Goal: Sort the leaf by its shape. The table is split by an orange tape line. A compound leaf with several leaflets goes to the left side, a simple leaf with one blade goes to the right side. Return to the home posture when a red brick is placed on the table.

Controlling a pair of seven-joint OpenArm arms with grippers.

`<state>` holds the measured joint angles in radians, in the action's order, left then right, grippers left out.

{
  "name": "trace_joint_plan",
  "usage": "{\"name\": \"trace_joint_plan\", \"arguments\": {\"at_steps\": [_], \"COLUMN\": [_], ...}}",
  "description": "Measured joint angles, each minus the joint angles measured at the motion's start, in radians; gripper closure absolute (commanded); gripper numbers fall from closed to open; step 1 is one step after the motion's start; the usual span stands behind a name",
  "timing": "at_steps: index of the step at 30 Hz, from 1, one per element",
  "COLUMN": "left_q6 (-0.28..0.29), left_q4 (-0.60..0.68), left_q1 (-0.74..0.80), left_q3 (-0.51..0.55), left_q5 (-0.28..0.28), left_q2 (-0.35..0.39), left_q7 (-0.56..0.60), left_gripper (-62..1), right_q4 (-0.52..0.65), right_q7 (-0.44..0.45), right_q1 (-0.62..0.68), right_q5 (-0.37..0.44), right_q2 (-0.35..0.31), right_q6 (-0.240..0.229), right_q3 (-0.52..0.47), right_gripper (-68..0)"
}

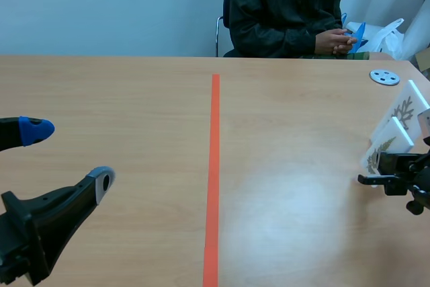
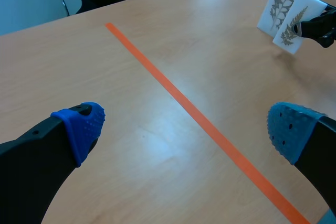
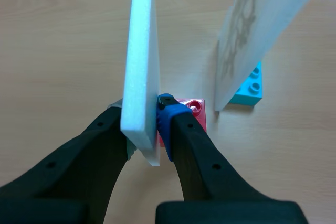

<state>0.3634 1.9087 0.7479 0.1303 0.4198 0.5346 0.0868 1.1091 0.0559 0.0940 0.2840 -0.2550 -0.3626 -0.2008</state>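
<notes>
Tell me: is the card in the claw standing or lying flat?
Standing: the leaf card stands on edge, pinched by the right gripper.

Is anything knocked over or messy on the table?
No, nothing stands out. The nearer leaf card stands pinched in the right gripper, and the farther leaf card stands on a cyan brick. Both are right of the orange tape line. Nothing looks spilled or broken.

Matt white board (image 3: pixel 140 51), perhaps foam

White card (image 3: pixel 140 51), prob. olive leaf print (image 2: pixel 292 26), red brick (image 3: pixel 197 109)
</notes>
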Motion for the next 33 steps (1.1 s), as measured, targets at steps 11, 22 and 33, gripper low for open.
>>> {"name": "trace_joint_plan", "arguments": {"at_steps": [11,22,33], "left_q6": [0.0,0.0,0.0], "left_q4": [0.0,0.0,0.0], "left_q1": [0.0,0.0,0.0], "left_q3": [0.0,0.0,0.0], "left_q5": [0.0,0.0,0.0], "left_q2": [0.0,0.0,0.0], "left_q7": [0.0,0.0,0.0], "left_gripper": [-62.3,-62.3,-62.3], "right_q4": [-0.063,-0.063,-0.063], "right_q7": [0.023,0.022,0.024], "right_q1": [-0.013,-0.013,-0.013], "right_q5": [-0.025,-0.026,-0.026], "right_q2": [0.0,0.0,0.0], "right_q6": [0.03,0.03,0.03], "right_q3": [0.0,0.0,0.0], "right_gripper": [-1.5,-11.2,-30.0]}}
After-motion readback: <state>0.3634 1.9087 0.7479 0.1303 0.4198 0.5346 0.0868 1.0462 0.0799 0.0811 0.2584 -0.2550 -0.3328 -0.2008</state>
